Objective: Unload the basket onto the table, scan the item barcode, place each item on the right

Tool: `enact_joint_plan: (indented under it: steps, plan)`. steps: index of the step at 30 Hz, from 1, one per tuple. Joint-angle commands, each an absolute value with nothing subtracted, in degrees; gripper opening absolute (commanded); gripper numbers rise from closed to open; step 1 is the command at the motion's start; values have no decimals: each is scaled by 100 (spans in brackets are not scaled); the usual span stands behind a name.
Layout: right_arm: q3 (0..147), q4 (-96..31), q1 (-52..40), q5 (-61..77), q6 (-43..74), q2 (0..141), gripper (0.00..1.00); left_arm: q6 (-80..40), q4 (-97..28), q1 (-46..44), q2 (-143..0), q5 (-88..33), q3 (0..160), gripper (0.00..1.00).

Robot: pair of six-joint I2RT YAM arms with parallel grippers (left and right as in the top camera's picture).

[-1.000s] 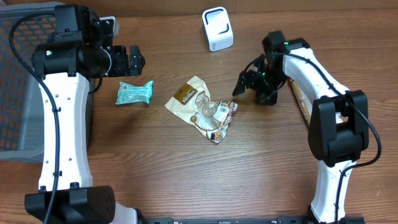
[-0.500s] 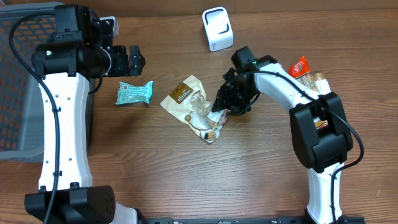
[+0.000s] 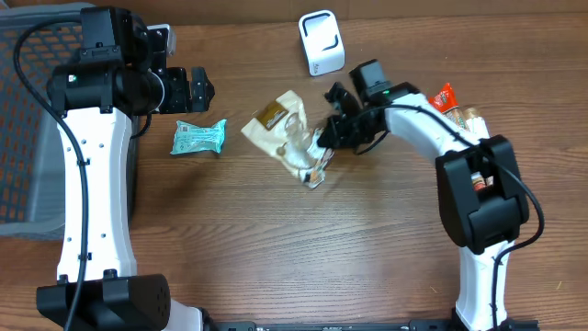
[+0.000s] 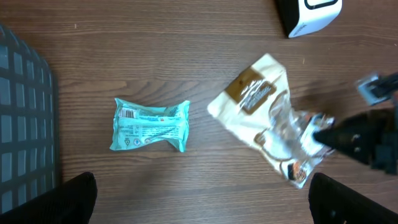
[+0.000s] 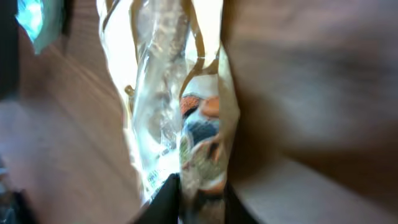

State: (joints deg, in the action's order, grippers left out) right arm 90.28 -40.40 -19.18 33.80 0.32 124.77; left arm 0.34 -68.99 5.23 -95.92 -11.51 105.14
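On the wooden table (image 3: 367,248), just below the white barcode scanner (image 3: 322,43), my right pincer (image 3: 323,140) is clamped on one end of the cream-and-clear snack bag (image 3: 283,136). The bag is the item to be scanned. It sits near the scanner but apart from it, its brown label toward the far side of the table and its printed end caught between my dark fingers (image 5: 166,194). From my right wrist the crinkled plastic fills the view, lit bright from behind and blurred. My left pincer (image 3: 200,87) hangs with its jaws spread wide and nothing between them, above a teal packet (image 3: 198,138) lying flat, well apart from the bag. A grey basket (image 3: 18,138) stands at the left edge.
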Motion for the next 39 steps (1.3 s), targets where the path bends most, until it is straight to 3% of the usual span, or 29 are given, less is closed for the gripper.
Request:
enact_joint_plan:
  steps: [1, 3, 6, 15, 23, 27, 31, 35, 39]
  plan:
    - [9164, -3859, -1623, 3444, -495, 12425, 64, -1, -6877, 475, -9588, -1142, 10602, 100]
    - [9161, -3824, -1505, 3636, -95, 12425, 79, -1, -6875, 475, -9588, -1142, 10602, 100]
    - [9153, -3986, -1404, 3634, 816, 12425, 84, -1, -6875, 475, -9588, -1142, 10602, 100]
    - [8396, -4036, -1896, 3854, 2613, 12425, 86, -1, -6875, 475, -9588, -1140, 10602, 100]
    - [7083, -1712, -2565, 2665, 5330, 12427, 86, -1, -6875, 475, -9588, -1142, 10602, 100]
    - [6768, -1009, -2696, 2377, 5596, 12429, 70, -1, -6877, 475, -9588, -1142, 10602, 100]
    - [6761, -934, -2718, 2462, 5266, 12429, 35, -1, -6875, 475, -9588, -1142, 10602, 100]
    - [6949, -895, -2521, 3321, 4392, 12429, 24, -1, -6875, 475, -9588, -1142, 10602, 100]
    - [7507, -1708, -2202, 4294, 3052, 12429, 19, -1, -6877, 475, -9588, -1140, 10602, 100]
